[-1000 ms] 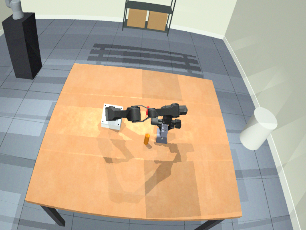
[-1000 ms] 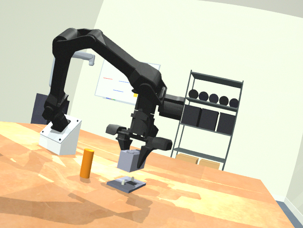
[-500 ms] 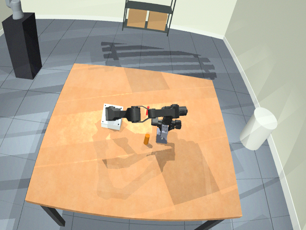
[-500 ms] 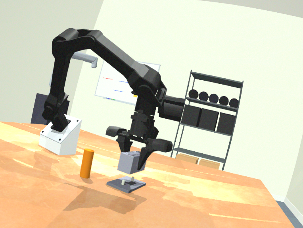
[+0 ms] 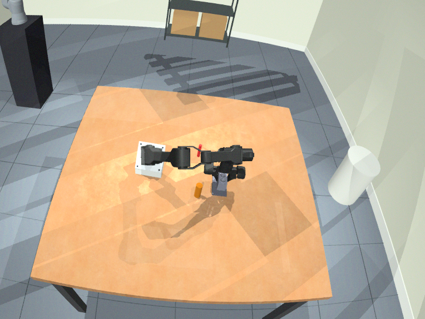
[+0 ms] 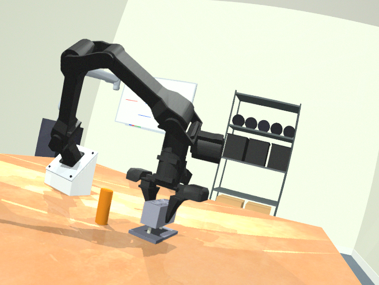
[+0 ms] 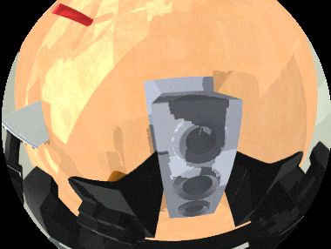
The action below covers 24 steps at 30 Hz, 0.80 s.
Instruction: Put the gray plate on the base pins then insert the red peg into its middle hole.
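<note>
Exterior view: the gray plate (image 5: pixel 222 179) (image 6: pixel 157 213) (image 7: pixel 198 161) is clamped in the gripper (image 5: pixel 227 171) (image 6: pixel 158 211) (image 7: pixel 189 149) above the base (image 5: pixel 218 192) (image 6: pixel 155 239) (image 7: pixel 179 84), well inside the edges of the bench (image 5: pixel 113 240) (image 6: pixel 76 251) (image 7: pixel 196 48).

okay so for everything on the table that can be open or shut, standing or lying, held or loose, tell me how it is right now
Gripper: shut on the gray plate.
Gray plate: held, above the base, not seated.
Base: on the table, pins upright.
Red peg: lying, loose.
Orange cylinder: standing, loose.
</note>
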### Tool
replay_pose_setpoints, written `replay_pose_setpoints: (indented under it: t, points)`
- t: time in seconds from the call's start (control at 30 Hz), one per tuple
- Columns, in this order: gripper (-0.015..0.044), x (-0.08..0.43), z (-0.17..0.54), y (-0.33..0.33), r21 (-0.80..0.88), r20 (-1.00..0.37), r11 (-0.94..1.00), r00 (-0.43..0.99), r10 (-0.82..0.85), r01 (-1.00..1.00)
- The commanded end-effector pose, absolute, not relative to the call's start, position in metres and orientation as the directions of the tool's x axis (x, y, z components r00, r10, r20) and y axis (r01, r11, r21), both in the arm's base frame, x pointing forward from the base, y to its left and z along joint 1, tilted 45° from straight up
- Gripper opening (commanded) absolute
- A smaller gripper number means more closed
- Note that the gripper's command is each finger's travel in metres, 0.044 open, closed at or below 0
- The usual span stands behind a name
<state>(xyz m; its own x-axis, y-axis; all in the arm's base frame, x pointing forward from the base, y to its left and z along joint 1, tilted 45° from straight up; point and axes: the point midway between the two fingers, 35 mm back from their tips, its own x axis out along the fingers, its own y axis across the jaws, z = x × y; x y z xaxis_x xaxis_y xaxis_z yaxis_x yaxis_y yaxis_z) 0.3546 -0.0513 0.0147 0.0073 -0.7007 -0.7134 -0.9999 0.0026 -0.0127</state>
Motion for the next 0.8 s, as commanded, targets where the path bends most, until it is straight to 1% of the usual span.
replay_pose_setpoints:
  t: [0.0, 0.47, 0.77]
  points:
    - [0.0, 0.3524, 0.0087, -0.0563, -0.001, -0.71, -0.002, 0.003, -0.704, -1.0]
    - [0.0, 0.354, 0.0061, -0.0604, -0.011, -0.713, 0.004, 0.005, -0.702, -1.0]
    - [0.0236, 0.354, 0.0061, -0.0604, -0.011, -0.713, 0.004, 0.005, -0.702, -1.0]
